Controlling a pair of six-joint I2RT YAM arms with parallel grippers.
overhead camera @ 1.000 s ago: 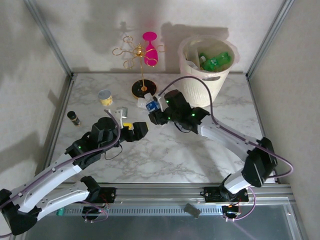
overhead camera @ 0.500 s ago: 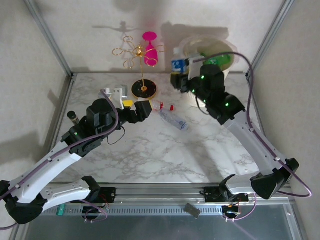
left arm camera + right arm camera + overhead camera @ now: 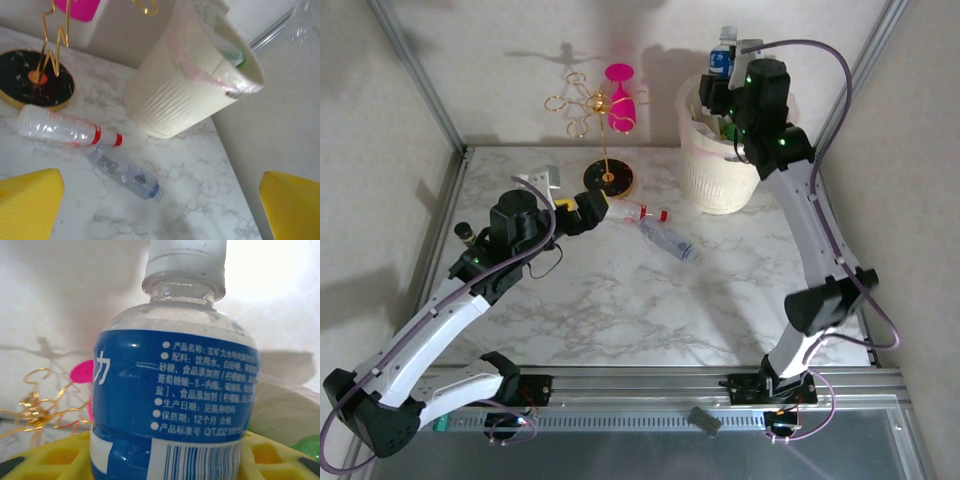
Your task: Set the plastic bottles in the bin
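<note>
- a small dark vial (image 3: 467, 233) stood near the left edge of the marble table (image 3: 620, 300), just beside the left arm.
- the left gripper (image 3: 570, 200) hung over the table's left half with its jaws spread as wide as they go and nothing between them; in the left wrist view its yellow pads (image 3: 27, 205) sat at the two bottom corners, with bare table between.
- a gold wire stand (image 3: 590, 105) rose from a round black base at the back of the table, with a pink glass (image 3: 620, 95) hanging upside down on it.
- a red-capped bottle (image 3: 635, 211) (image 3: 60, 129) lay on its side just in front of the stand's base, cap pointing right, close ahead of the left gripper and not touched by it.
- a clear blue-capped bottle (image 3: 668, 240) (image 3: 125, 170) lay on its side just beside the red-capped one, angled toward the near right.
- the bin (image 3: 725, 180) (image 3: 170, 105) stood at the back right of the table, with green bottles (image 3: 239, 60) showing inside its rim.
- the right gripper (image 3: 723, 85) was raised over the bin's rim, its jaws partly closed around a blue-labelled bottle (image 3: 724, 55) (image 3: 175, 390), which it held upright with the white cap on top, above the bin's opening and not yet inside.
</note>
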